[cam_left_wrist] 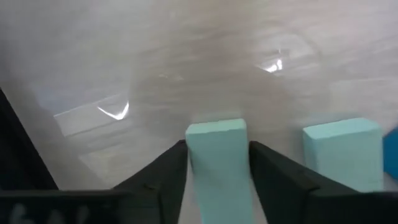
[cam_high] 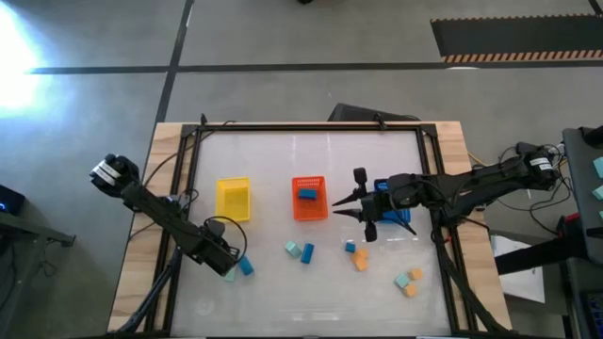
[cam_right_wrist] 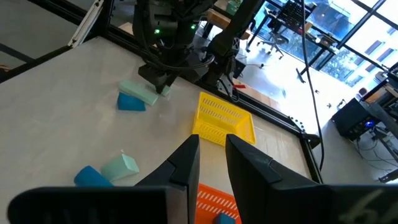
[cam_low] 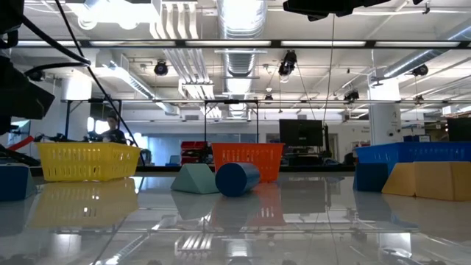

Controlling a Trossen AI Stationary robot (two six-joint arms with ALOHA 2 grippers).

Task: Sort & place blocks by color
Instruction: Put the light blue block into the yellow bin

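Note:
My left gripper (cam_high: 229, 265) is low over the table's near left part, shut on a pale teal block (cam_left_wrist: 216, 155). A second teal block (cam_left_wrist: 342, 152) and a blue block (cam_high: 247, 266) lie right beside it. My right gripper (cam_high: 341, 207) is nearly shut and holds nothing. It is at the orange basket's (cam_high: 308, 199) right rim, with the basket just left of its fingertips (cam_right_wrist: 211, 202). A blue block (cam_high: 307, 194) lies in that basket. More teal (cam_high: 293, 249), blue (cam_high: 307, 253) and orange (cam_high: 360, 260) blocks rest on the table nearer the front edge. My left gripper pinches the pale teal block between its two fingers, one finger (cam_left_wrist: 171, 171) on each long side face (cam_left_wrist: 196, 158). The block's free end points forward past the fingertips. Whether it rests on the table or is lifted, I cannot tell.
A yellow basket (cam_high: 234, 200) stands left of the orange one. A blue basket (cam_high: 399, 215) lies under my right arm. Three more blocks, teal (cam_high: 402, 280) and orange (cam_high: 409, 290), lie near the front right. A dark frame (cam_high: 311, 126) borders the table.

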